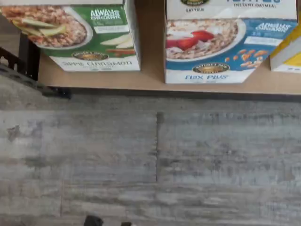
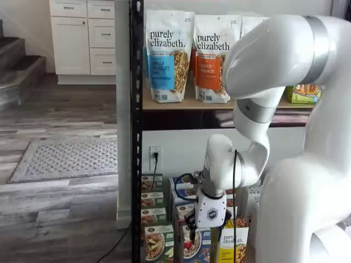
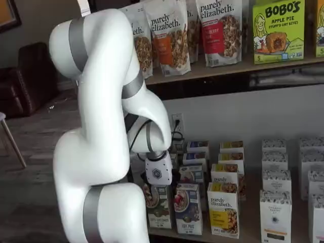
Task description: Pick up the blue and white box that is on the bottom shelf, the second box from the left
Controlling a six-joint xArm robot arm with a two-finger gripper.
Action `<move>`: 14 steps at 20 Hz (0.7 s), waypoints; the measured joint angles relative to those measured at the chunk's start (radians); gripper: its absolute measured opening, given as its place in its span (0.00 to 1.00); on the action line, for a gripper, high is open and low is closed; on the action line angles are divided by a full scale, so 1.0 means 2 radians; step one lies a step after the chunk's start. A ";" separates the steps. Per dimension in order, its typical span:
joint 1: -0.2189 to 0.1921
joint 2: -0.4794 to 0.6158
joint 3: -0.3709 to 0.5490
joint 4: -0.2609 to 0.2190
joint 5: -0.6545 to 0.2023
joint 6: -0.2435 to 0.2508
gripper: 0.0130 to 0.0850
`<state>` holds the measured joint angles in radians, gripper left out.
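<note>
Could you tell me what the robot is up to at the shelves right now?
The arm hangs in front of the bottom shelf, its claw held above the front row and carrying nothing. The blue and white box stands untouched between a green box and a yellow box.

bottom shelf (image 1: 150,80), blue and white box (image 1: 221,47), green-and-white box (image 1: 80,37)

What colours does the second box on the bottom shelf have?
The blue and white box is blue above, white below; clearest in the wrist view.
</note>
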<state>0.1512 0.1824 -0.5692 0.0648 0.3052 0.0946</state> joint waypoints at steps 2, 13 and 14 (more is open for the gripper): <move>-0.002 0.014 -0.014 -0.003 0.003 0.001 1.00; -0.012 0.093 -0.091 0.008 0.004 -0.019 1.00; -0.013 0.099 -0.098 0.016 0.004 -0.028 1.00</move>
<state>0.1255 0.3808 -0.7643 0.0965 0.3126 0.0383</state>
